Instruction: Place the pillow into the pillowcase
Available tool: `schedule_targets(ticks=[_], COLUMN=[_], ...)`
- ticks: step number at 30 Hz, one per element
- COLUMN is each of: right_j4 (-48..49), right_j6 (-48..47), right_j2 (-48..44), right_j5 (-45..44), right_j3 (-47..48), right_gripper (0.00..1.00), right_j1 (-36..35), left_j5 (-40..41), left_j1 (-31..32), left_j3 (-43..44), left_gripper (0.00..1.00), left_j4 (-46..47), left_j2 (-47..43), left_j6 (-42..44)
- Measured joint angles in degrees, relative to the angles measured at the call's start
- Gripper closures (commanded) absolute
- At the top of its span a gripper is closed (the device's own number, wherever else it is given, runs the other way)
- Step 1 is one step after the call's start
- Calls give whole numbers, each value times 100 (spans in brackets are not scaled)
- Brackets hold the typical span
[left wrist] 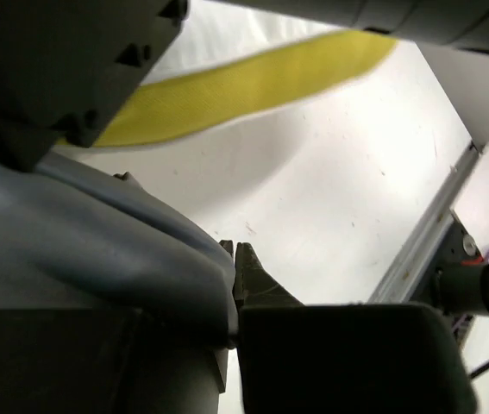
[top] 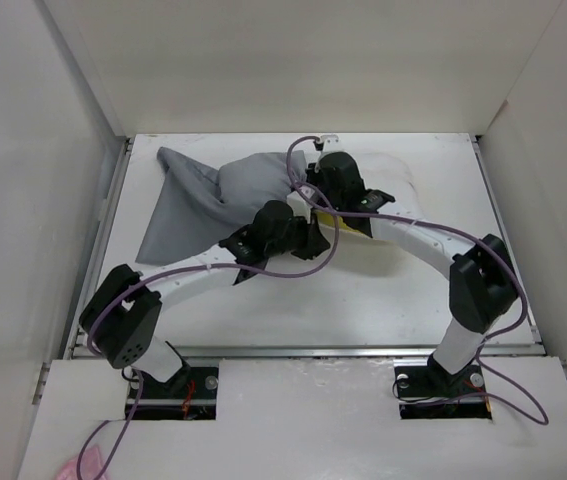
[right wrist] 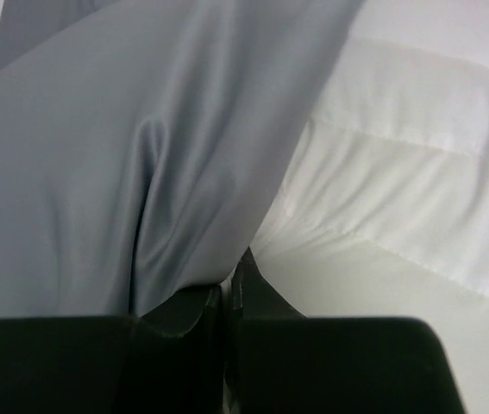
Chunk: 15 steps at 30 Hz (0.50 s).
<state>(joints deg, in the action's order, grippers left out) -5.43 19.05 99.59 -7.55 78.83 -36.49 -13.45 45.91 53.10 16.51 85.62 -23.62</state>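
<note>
Right gripper (right wrist: 229,289) jaws clenched on a fold of the pillowcase (top: 198,195), where grey cloth meets the pillow (right wrist: 399,172). Left gripper (left wrist: 236,259) jaws closed, apparently nipping the grey hem too; view cramped. Yellow trim (left wrist: 244,86) just beyond. Pillowcase sprawls far-left on the table (top: 363,300); pillow at its right end, far centre.

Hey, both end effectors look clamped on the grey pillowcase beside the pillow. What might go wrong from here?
1. The left end effector seems to pinch only a thin edge of the pillowcase, so a pull may slip it free.
2. The right end effector grips fabric right against the pillow and might drag the pillow along.
3. The wrists sit close together under a looping purple cable, which could snag.
</note>
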Motion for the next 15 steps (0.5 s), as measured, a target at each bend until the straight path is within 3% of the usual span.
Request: schedule_targets(ticks=[3, 4, 5, 7, 8, 10, 11, 15], right_j4=[219, 278, 310, 387, 433, 487, 501, 387], right_j6=[197, 245, 286, 358, 389, 420, 442, 494], right_j2=[-118, -133, -133, -136, -146, -203, -291, -892], right_j5=[-22, -22, -22, 37, 57, 111, 136, 28], right_j3=[-308, -380, -431, -535, -623, -817, -966, -1482], right_gripper=[100, 99, 84, 64, 47, 38, 32, 24], right_j1=[-50, -63, -72, -94, -87, -90, -103, -157], left_j5=[-140, -162, -223, -350, -396, -431, -435, -260], left_j1=[87, 90, 90, 155, 195, 267, 293, 404], left_j3=[-13, -13, -13, -9, 9, 50, 63, 90], left_gripper=[100, 90, 55, 39, 32, 18, 0, 0], left_j4=[-44, -66, -92, -188, -275, -501, -621, -1344], left_j2=[24, 52, 94, 133, 125, 92, 59, -409], left_j6=[-31, -52, -90, -221, -236, -280, -275, -254])
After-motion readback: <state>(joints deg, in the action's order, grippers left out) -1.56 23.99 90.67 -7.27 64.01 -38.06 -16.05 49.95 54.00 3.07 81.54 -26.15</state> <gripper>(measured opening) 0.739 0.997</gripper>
